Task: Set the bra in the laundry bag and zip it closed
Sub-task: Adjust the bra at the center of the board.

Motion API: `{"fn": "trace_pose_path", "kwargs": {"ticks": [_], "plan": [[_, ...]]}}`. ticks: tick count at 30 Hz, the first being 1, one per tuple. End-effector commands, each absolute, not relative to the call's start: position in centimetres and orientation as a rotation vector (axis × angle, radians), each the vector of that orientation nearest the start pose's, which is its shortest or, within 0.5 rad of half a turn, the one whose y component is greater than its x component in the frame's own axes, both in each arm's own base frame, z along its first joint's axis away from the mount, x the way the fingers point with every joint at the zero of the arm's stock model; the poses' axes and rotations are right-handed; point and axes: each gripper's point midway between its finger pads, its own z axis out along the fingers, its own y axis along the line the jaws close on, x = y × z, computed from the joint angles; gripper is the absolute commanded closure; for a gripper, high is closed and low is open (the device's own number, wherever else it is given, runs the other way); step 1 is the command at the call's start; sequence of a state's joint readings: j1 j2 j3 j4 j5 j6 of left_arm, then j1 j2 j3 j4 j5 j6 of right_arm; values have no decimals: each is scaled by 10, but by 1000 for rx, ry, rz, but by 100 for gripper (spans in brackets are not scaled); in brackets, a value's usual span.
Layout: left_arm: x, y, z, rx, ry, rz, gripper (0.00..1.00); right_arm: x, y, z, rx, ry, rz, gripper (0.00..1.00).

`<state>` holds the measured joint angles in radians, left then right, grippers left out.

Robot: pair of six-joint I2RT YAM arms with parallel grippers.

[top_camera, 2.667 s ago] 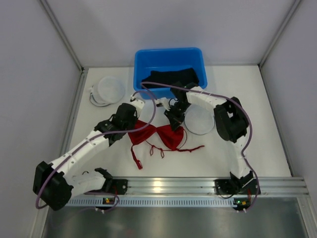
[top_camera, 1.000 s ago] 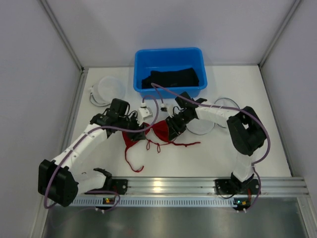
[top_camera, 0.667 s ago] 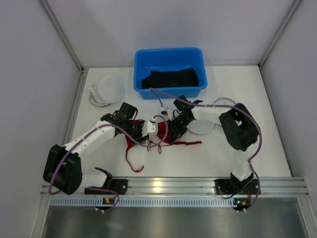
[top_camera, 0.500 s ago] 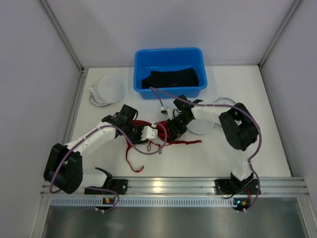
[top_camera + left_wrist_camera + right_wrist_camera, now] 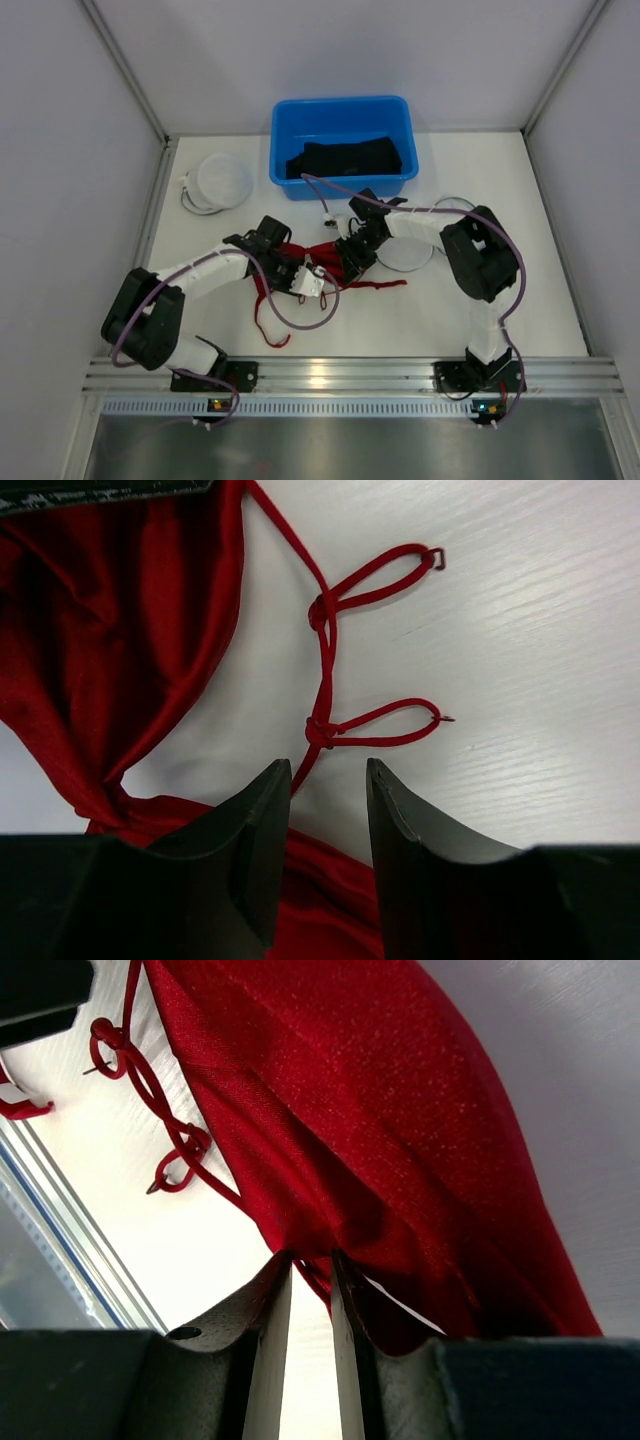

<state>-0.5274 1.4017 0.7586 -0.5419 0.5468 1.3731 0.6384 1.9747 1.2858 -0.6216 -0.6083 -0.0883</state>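
Here the right gripper [image 5: 311,1260] has its fingers nearly pressed together, and a fold of the bra [image 5: 380,1110] is pinched between the tips; the red cloth spreads away from that pinch in broad creases. The left gripper [image 5: 327,775] is partly spread, with bare table [image 5: 520,680] showing through the gap. One thin red strap [image 5: 322,650] runs in between its fingertips, but the gap is wider than the strap, so nothing is clamped. The strap carries two small loops with metal hooks, lying flat just ahead of the fingers.

From above, the two grippers meet near the middle of the table, the left gripper [image 5: 308,280] on the left and the right gripper [image 5: 350,255] just beside it. The bra [image 5: 295,252] is bunched between them, its long axis running left to right. One strap trails right across the table, another curls toward the near edge.

The laundry bag [image 5: 402,258], flat, white and round, lies just beside the right gripper, under that arm. The blue bin [image 5: 340,110] of dark clothes stands farther back.
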Motion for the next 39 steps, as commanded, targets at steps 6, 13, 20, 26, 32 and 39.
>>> {"fn": "trace_pose_path", "kwargs": {"ticks": [6,13,20,26,32,39], "plan": [[251,-208,37,2186,1313,-398,63,252,286,17,-1185,2655,835,77],[230,-203,30,2292,1240,-429,90,258,271,0,-1201,2708,689,77],[180,-174,43,2436,1157,-508,100,267,260,-11,-1208,2730,560,77],[160,-152,44,2522,1070,-450,100,271,258,-12,-1215,2724,532,76],[162,-161,58,2424,1179,-500,99,264,268,0,-1236,2684,649,74],[167,-192,87,2279,1205,-573,63,250,301,75,-1217,2472,967,63]]}}
